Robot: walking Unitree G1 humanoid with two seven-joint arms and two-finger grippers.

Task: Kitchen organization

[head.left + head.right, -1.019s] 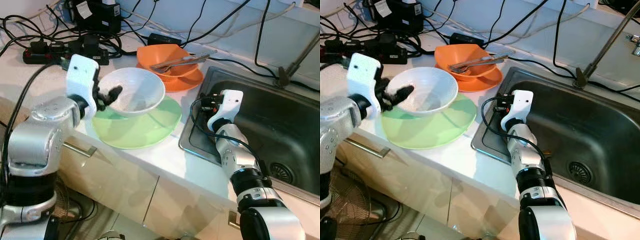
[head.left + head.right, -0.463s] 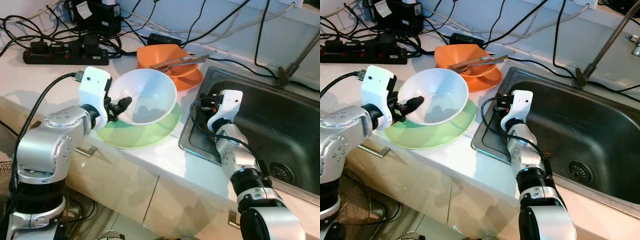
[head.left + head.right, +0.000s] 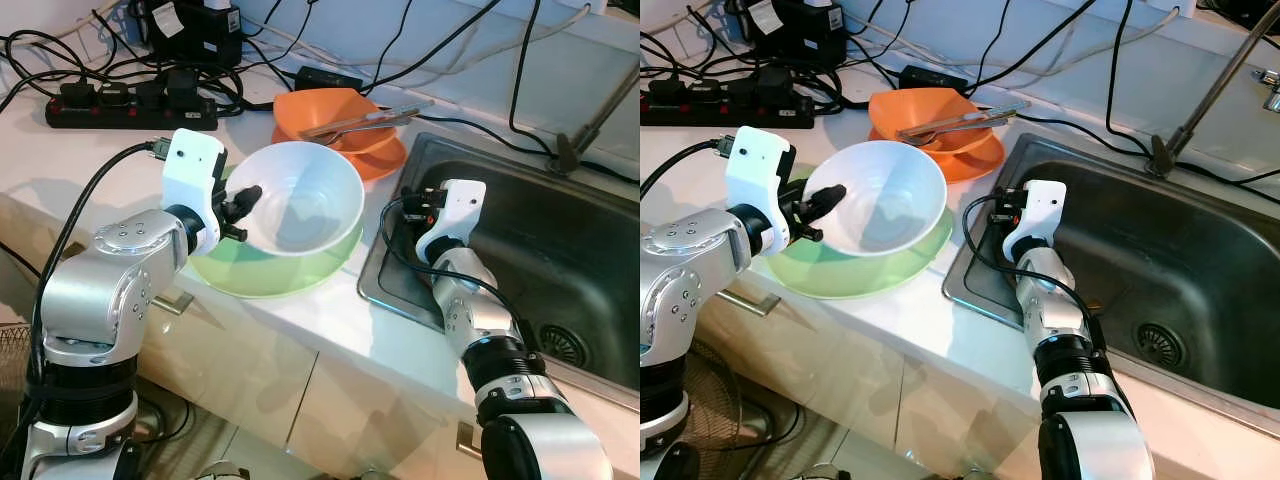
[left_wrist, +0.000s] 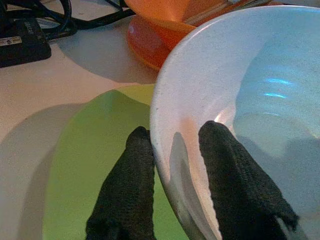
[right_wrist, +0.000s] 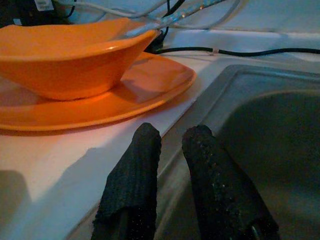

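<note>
My left gripper (image 3: 243, 205) is shut on the rim of a white bowl (image 3: 300, 196), one finger inside and one outside, and holds it tilted above a green plate (image 3: 232, 272) on the counter. In the left wrist view the black fingers (image 4: 131, 185) pinch the white bowl's wall (image 4: 215, 100) over the green plate (image 4: 90, 165). Behind stands an orange bowl (image 3: 330, 112) on an orange plate (image 3: 375, 160), with metal cutlery (image 3: 365, 120) laid across it. My right gripper (image 5: 170, 145) is shut and empty at the sink's near-left rim, its wrist (image 3: 455, 205) over the sink edge.
A steel sink (image 3: 560, 250) with a drain (image 3: 562, 345) lies to the right, its faucet stem (image 3: 590, 120) behind. A power strip (image 3: 120, 105), adapters and many black cables crowd the counter's back left. Cabinet fronts with a handle (image 3: 160, 298) run below the counter edge.
My left gripper has tilted the white bowl over the green plate and nudged it a little right, toward the sink. The right arm has stayed put.
</note>
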